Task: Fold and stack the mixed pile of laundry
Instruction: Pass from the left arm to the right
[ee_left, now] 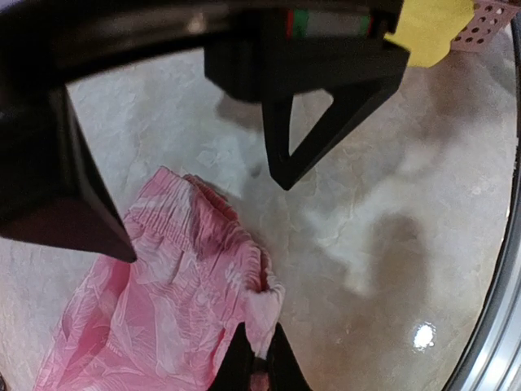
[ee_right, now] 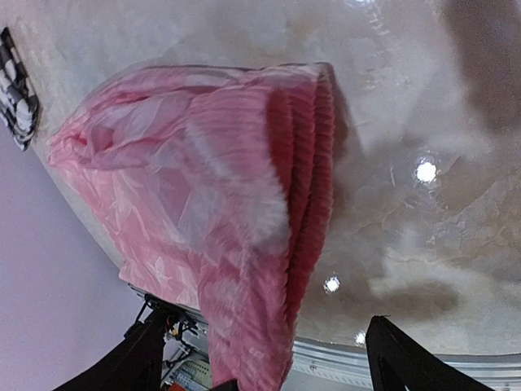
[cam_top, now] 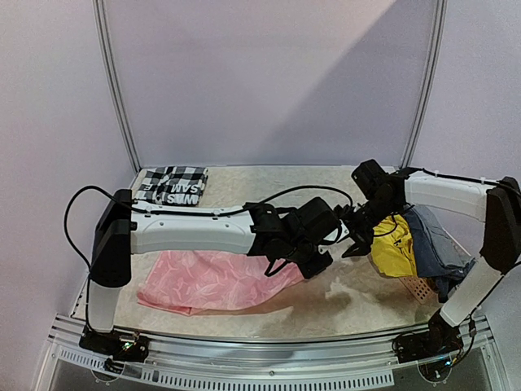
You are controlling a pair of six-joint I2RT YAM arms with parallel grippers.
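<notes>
The pink garment (cam_top: 213, 281) lies spread at the front left of the table (cam_top: 269, 183). My left gripper (cam_top: 319, 262) is shut on its right corner (ee_left: 262, 305), with a fold of cloth pinched between the tips and lifted. My right gripper (cam_top: 355, 239) hovers just to the right, open wide. The pink garment's gathered band (ee_right: 305, 187) hangs between its black fingers (ee_right: 395, 358), which do not touch it. The black-and-white checked shirt (cam_top: 172, 184) lies folded at the back left. A bright yellow garment (cam_top: 393, 244) and a blue-grey one (cam_top: 435, 238) are heaped at the right.
A salmon perforated basket (cam_top: 420, 287) sits under the right heap, near the right arm's upright link. The table's metal front rail (cam_top: 269, 346) runs along the near edge. The left arm's white link stretches across above the pink garment.
</notes>
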